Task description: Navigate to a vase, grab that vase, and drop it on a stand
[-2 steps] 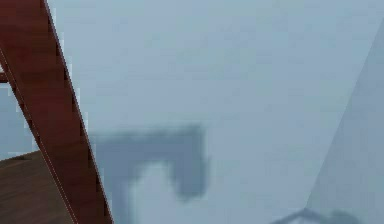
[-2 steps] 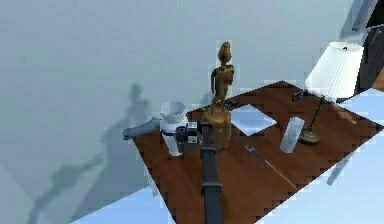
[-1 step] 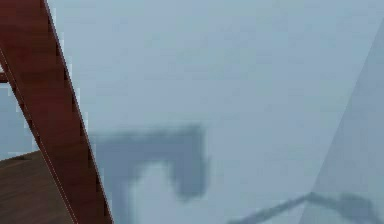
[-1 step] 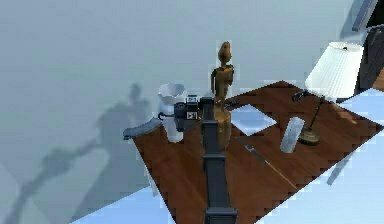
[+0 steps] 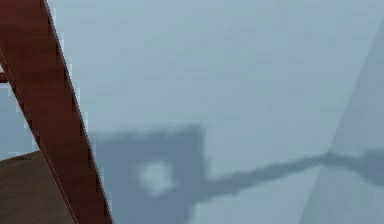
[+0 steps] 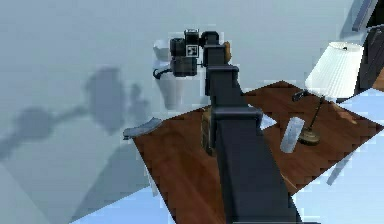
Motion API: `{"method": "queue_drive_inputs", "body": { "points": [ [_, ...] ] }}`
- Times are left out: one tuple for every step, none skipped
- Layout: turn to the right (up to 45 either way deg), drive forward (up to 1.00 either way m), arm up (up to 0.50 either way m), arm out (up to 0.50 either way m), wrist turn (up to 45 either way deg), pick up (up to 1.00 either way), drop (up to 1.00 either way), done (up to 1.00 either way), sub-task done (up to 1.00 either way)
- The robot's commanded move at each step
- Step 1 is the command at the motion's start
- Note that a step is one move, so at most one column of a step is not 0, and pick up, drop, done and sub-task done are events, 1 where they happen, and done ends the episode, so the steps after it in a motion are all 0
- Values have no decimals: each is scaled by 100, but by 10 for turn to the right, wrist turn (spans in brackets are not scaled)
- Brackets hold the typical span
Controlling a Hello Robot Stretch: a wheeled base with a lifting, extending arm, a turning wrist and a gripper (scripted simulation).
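Broadly, a pale wall (image 6: 70, 50) backs a dark wooden table (image 6: 180, 160), over which the arm (image 6: 235, 130) reaches. A white-shaded lamp (image 6: 335, 72) stands at the table's right. By the gripper (image 6: 165, 62), at the table's far edge, shows a pale vase-like shape (image 6: 173, 90); whether the gripper holds it cannot be told.

White-shaded lamp (image 6: 335, 72), perhaps a clear glass (image 6: 291, 134) beside it, slanted reddish-brown plank (image 5: 55, 110)
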Motion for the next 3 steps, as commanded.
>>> {"method": "queue_drive_inputs", "body": {
  "points": [
    [0,0,0,0,-450,0,0,0,0],
    [0,0,0,0,-450,0,0,0,0],
    [0,0,0,0,-240,0,0,0,0]
  ]
}}
